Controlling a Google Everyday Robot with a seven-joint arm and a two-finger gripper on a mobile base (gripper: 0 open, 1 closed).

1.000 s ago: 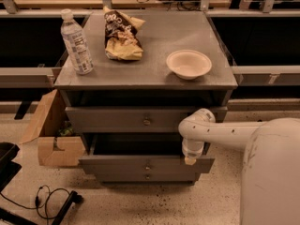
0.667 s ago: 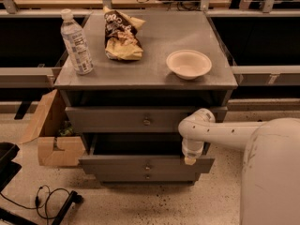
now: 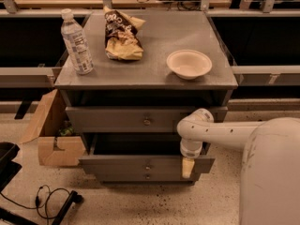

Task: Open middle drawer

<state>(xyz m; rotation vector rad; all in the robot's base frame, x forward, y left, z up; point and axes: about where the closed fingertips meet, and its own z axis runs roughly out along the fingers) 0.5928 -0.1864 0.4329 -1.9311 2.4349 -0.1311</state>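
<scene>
As in the earlier frames, the hand (image 3: 187, 167) is hanging at the same spot, and the middle drawer (image 3: 122, 164) is standing out by the same amount. The white arm (image 3: 220, 134) is reaching in from the robot's bulky body at the right and is bending downward at its wrist. The hand is pointing at the floor. It is lying against the right part of the middle drawer's front, but whether it is released or clenched I cannot tell.

Directly behind the hand, the middle drawer is sitting pulled partway out of the grey bench (image 3: 154, 36), with a dark gap showing above its rear. Its small round knob (image 3: 148, 166) is lying just left of the hand, apart from it. Just below and left of the hand, the bottom drawer (image 3: 122, 177) is showing only a thin strip of front. Above the hand, the top drawer (image 3: 108, 120) is appearing closed.

Far left of the hand, a cardboard box (image 3: 51, 146) with a raised flap is standing on the floor against the bench's side. A black cable (image 3: 47, 201) is curling on the speckled floor below it.

Higher and farther off, a pale bowl (image 3: 189, 63) is resting on the bench top, almost straight above the hand. Up to the left, a crumpled snack bag (image 3: 121, 34) is lying flat, and its printing is too blurred to read. Farther left, a clear water bottle (image 3: 77, 43) is standing upright with a white cap. Its label is carrying print that cannot be read.
</scene>
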